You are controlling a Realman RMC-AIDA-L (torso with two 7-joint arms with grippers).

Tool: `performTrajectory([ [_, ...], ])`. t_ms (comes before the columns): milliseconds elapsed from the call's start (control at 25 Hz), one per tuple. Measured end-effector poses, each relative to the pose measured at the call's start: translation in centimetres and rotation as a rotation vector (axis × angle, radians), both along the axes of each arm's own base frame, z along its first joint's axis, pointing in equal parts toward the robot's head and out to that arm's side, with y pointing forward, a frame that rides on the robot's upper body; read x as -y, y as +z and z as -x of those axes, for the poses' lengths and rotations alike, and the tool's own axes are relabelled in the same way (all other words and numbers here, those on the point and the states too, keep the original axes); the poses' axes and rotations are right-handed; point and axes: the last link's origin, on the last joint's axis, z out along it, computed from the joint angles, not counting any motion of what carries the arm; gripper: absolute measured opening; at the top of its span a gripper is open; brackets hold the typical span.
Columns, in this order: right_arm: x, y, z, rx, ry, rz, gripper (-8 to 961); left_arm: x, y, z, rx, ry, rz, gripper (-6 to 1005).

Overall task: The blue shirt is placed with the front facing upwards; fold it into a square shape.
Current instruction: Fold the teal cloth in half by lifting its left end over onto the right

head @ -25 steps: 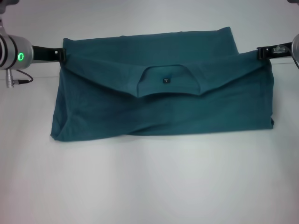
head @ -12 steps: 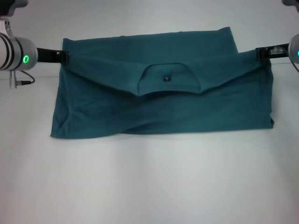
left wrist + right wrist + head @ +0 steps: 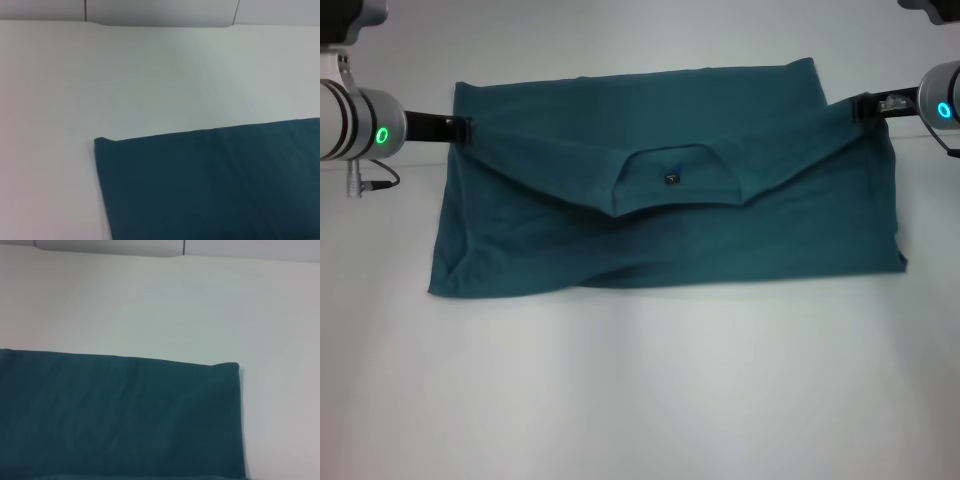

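The blue shirt (image 3: pixel 660 215) lies across the white table (image 3: pixel 650 390), folded, with its collar and small dark neck label (image 3: pixel 671 179) facing up at the centre. Its upper layer is lifted at both shoulders and sags in the middle. My left gripper (image 3: pixel 462 127) is shut on the shirt's left shoulder corner. My right gripper (image 3: pixel 863 106) is shut on the right shoulder corner, a bit higher. The left wrist view shows a flat corner of the blue shirt (image 3: pixel 210 185) on the table; the right wrist view shows another corner of the blue shirt (image 3: pixel 120 415).
The white table's far edge (image 3: pixel 160 22) meets a pale wall with seams. Bare tabletop stretches in front of the shirt toward me.
The right gripper has carried the right shoulder corner slightly inward, and the collar shifted slightly toward the far edge.
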Motion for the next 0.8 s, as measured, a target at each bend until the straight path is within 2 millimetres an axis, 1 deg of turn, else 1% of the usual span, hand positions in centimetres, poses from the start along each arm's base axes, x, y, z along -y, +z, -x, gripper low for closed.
performTrajectory([
  [320,-0.22,-0.21,0.35,0.031,0.008,0.011,30,-0.15,0.22,-0.09,0.005,0.000,-0.017,15],
  [680,-0.30,-0.34,0.34,0.035,0.010,0.008,29,0.04,-0.43,-0.37,-0.001,-0.013,-0.007,15],
  [800,-0.25,-0.35,0.18,0.059,0.013,0.018,29,0.06,-0.63,-0.77,0.001,-0.024,-0.008,16],
])
